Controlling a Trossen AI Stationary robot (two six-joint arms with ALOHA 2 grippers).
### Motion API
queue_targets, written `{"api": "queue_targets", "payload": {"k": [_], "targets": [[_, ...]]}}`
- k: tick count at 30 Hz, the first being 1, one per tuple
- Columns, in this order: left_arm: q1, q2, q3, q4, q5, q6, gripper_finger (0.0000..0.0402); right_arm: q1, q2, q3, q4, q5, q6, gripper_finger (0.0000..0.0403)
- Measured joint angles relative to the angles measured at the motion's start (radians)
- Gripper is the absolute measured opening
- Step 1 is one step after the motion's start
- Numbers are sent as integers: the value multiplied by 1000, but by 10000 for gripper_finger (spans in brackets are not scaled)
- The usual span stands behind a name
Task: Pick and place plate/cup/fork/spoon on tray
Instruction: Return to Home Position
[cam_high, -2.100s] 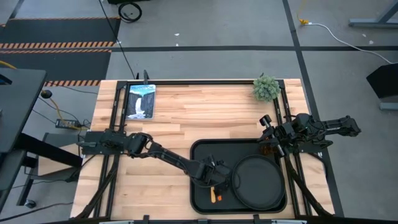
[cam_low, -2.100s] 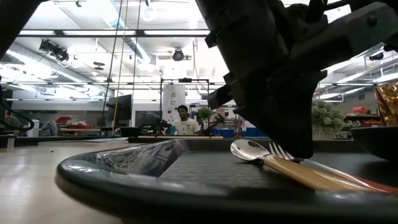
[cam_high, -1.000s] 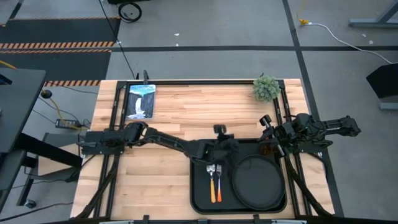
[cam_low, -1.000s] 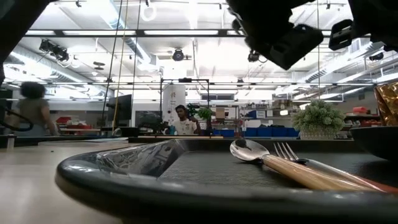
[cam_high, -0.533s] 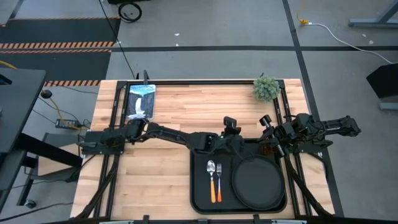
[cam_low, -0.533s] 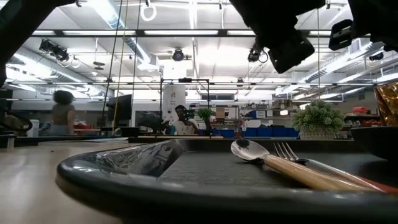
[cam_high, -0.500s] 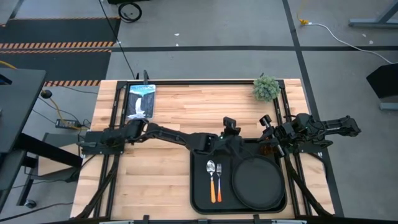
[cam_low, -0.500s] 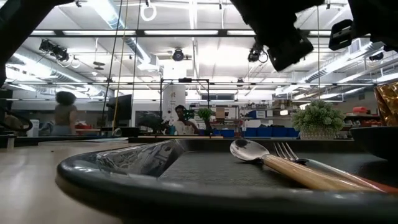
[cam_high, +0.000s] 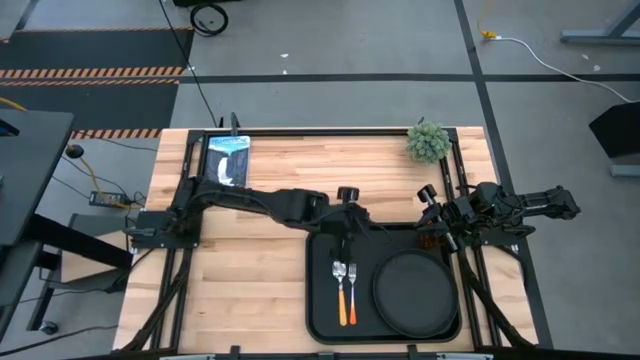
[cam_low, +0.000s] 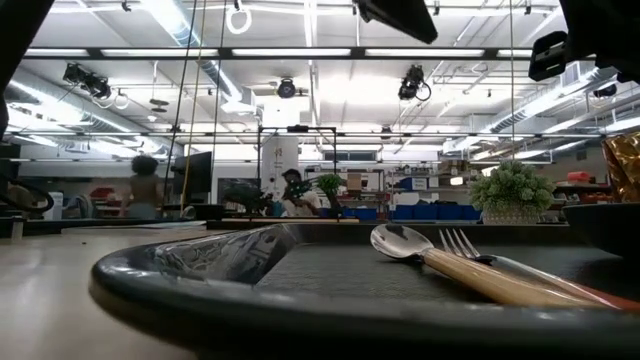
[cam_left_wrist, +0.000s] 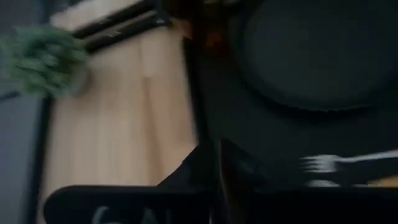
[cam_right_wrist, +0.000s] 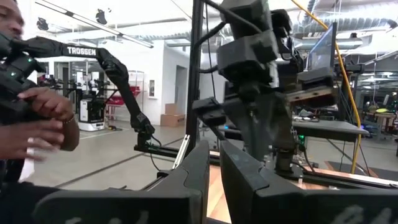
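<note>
**Your left claw (cam_high: 352, 228) hangs over the tray (cam_high: 312, 300) at its 11 o'clock rim, empty.**

Its fingers are pressed together; they grip nothing and touch nothing. The tray lies at 5 o'clock on the worktop (cam_high: 260, 270). On it, the spoon (cam_high: 339, 275) and the fork (cam_high: 350, 278) lie just beside each other in the 9 o'clock half, bowl and tines toward 12. The round plate (cam_high: 415, 290) fills the 3 o'clock half. The cup (cam_high: 430, 240) shows at the tray's 1 o'clock corner, partly under your right claw (cam_high: 432, 222), which waits at the worktop's 3 o'clock, fingers drawn together on nothing.
</note>
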Motion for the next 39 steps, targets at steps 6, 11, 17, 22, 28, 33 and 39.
{"api": "queue_targets", "payload": {"k": [6, 11, 17, 22, 28, 33, 39], "targets": [[-44, -36, -2, -67, 22, -84, 29, 0, 0, 0, 0, 0, 0, 45], [-147, -42, -2, -125, -67, -113, 26, 0, 0, 0, -1, 0, 0, 45], [-242, -46, -2, -233, -142, -124, 23, 0, 0, 0, 0, 0, 0, 45], [-308, -51, -21, -327, -210, -171, 23, 0, 0, 0, 0, 0, 0, 45], [-386, -141, -346, -168, -285, -168, 23, 0, 0, 0, 0, 0, 0, 45], [-394, -309, -677, 144, -302, -77, 23, 0, 0, 0, 0, 0, 0, 45], [-342, -551, -989, 445, -241, 22, 23, 0, 0, 0, 1, 0, 0, 45]]}}
